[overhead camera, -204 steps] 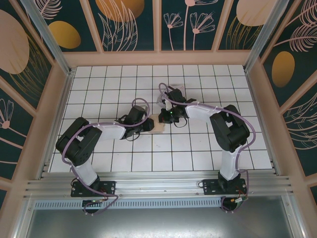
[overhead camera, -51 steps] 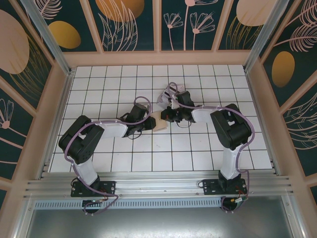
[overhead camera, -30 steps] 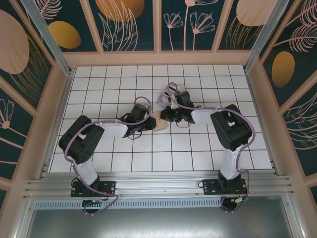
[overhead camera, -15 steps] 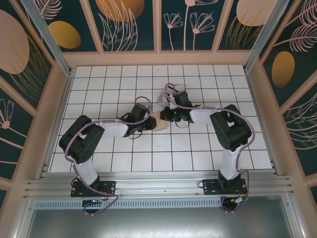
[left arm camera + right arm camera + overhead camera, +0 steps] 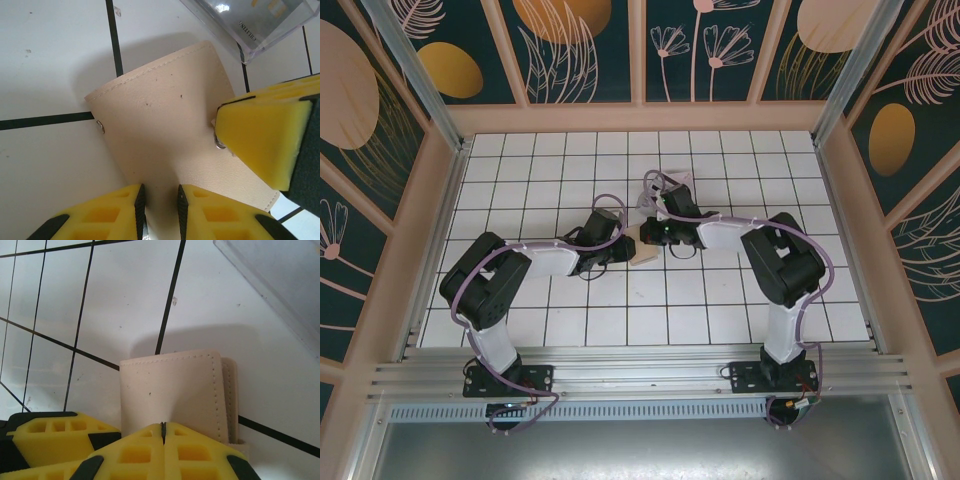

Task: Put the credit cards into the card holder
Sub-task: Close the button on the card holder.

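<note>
Jaws of our left gripper (image 5: 161, 192) are clenched on the near edge of the card holder (image 5: 165, 120), with the tan skin showing in the narrow slit between the yellow pads. Our right gripper (image 5: 163, 429) has its pads pressed flush together, tips down on the holder at its 3 o'clock side. We cannot tell whether a leaf of it is caught between them.

From the top camera, the holder sits near the middle of the tiled table (image 5: 650, 300). The left arm reaches it from 9 o'clock and the right from about 2 o'clock. The holder's far end is raised off the tiles and throws a shadow beneath it.

At 1 o'clock of the holder, apart from it, lies a clear-cased stack that we take to be the credit cards (image 5: 255, 20). Neither gripper holds a card.

We judge the task barely begun. The holder is only gripped, its mouth is not visibly open, and every card is yet to be picked and slid in.
</note>
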Controlling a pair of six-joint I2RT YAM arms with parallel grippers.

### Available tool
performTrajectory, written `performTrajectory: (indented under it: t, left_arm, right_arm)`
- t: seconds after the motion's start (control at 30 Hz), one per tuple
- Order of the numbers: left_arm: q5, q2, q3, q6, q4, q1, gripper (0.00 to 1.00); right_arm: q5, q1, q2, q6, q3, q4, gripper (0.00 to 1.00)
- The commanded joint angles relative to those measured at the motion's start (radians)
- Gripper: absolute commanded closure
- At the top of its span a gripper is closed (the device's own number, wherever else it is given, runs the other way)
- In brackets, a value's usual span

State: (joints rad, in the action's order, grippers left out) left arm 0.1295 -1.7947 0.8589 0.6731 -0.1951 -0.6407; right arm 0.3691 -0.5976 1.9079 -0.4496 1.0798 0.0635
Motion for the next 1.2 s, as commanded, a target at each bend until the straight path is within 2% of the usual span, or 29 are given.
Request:
performTrajectory:
  t: [0.0, 0.3, 0.77, 0.97, 1.17]
  left_arm:
    - [0.025, -0.029, 0.031, -0.024, -0.001, -0.007, 0.72]
    - [0.022, -0.025, 0.025, -0.019, -0.003, -0.01, 0.72]
    - [0.006, -0.025, 0.025, -0.013, -0.012, -0.024, 0.72]
    - [0.003, -0.025, 0.001, -0.003, -0.047, -0.024, 0.72]
    - [-0.016, -0.003, -0.024, -0.002, -0.061, -0.025, 0.72]
  right_arm:
    - [-0.025, -0.046, 0.003, 0.021, -0.052, -0.063, 0.99]
    - [-0.117, -0.068, -0.009, 0.002, -0.186, 0.039, 0.99]
    - [-0.373, -0.176, 0.029, 0.06, -0.203, -0.044, 1.0]
    - [-0.419, -0.205, 0.048, 0.048, -0.245, -0.035, 1.0]
    - [-0.389, -0.201, 0.037, 0.023, -0.273, 0.004, 0.99]
